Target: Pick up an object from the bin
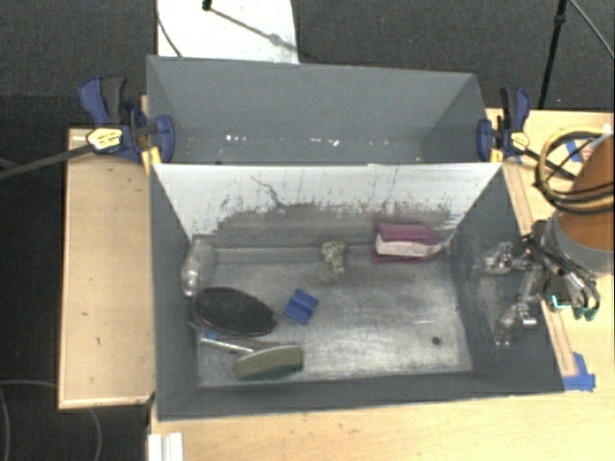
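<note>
My gripper (503, 296) hangs over the bin's right sloped wall, its two metal fingers spread open with nothing between them. Nearest to it is a purple and white box (407, 241), lying against the back wall to the gripper's left and well apart from it. A small grey-green lump (333, 254) lies farther left along the back. A small blue block (301, 306) rests on the floor left of centre.
At the bin's left lie a black oval brush (233, 310), a clear plastic bottle (195, 266) and an olive oblong piece (270, 361) with a metal stem. The arm enters from the right, over the rim.
</note>
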You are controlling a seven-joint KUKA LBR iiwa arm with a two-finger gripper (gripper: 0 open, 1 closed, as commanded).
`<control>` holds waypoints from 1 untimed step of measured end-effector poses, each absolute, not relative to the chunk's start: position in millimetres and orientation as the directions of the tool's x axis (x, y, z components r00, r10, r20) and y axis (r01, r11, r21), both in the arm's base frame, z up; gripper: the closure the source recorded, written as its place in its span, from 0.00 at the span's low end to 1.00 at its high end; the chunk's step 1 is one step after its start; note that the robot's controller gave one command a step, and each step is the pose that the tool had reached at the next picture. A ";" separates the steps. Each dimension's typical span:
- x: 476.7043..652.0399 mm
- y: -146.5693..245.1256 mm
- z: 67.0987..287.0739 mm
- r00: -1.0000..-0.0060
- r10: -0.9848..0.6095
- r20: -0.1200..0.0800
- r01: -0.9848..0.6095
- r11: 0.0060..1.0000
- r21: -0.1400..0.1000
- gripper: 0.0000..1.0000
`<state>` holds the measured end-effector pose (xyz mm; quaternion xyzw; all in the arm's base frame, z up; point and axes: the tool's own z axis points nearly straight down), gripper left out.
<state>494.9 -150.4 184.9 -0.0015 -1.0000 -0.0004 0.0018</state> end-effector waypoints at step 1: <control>557.6 -78.1 157.2 -0.986 0.169 -0.005 0.169 0.986 0.004 0.00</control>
